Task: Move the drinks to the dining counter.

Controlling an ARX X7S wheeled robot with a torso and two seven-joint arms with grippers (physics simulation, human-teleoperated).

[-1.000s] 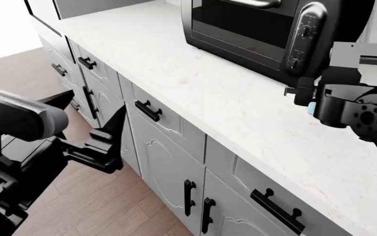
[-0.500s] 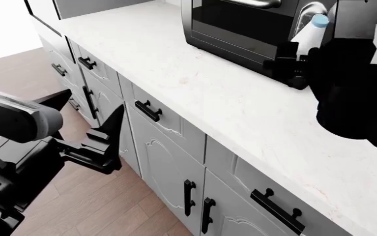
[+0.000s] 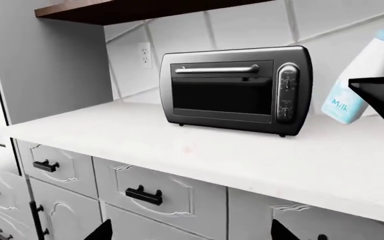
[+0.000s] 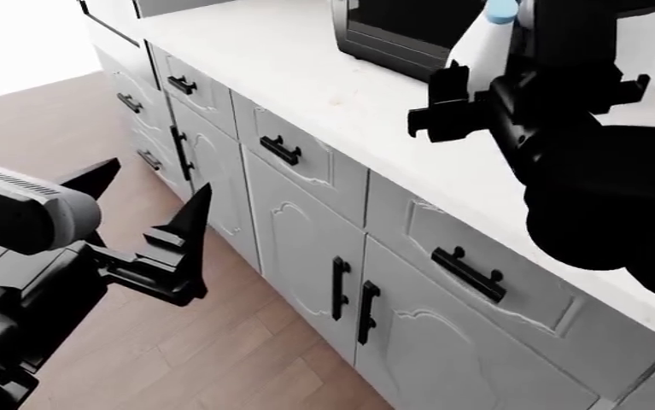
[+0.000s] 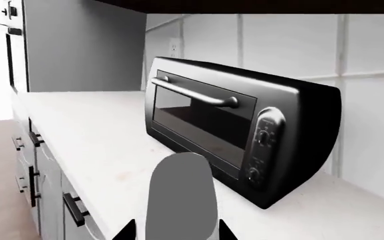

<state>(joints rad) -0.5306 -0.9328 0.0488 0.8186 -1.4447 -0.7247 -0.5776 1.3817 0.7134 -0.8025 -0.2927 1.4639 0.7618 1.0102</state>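
One of the drinks, a small pale plastic bottle [image 3: 356, 80] with a light-blue cap and a "Milk" label, hangs tilted above the marbled countertop [image 4: 339, 94], right of the toaster oven. My right gripper [image 4: 498, 94] is shut on the bottle [image 4: 481, 38]. In the right wrist view the bottle [image 5: 178, 195] fills the gap between the two fingertips of that gripper [image 5: 176, 232]. The left gripper [image 4: 150, 205] stands open and empty over the wooden floor, in front of the cabinets; its tips [image 3: 192, 235] frame a drawer front. The dining counter is out of view.
A black toaster oven [image 3: 235, 90] sits on the marbled countertop against the tiled wall. Light-grey cabinet doors and drawers with black handles [image 4: 350, 299] run below. A wall outlet [image 3: 144, 51] and a dark wooden shelf [image 3: 131, 9] are above. Wooden floor [image 4: 88, 120] lies to the left.
The right gripper has lifted the bottle off the countertop and carried it up and left in the head view. The view has drawn back from the cabinets. The left gripper stays open.
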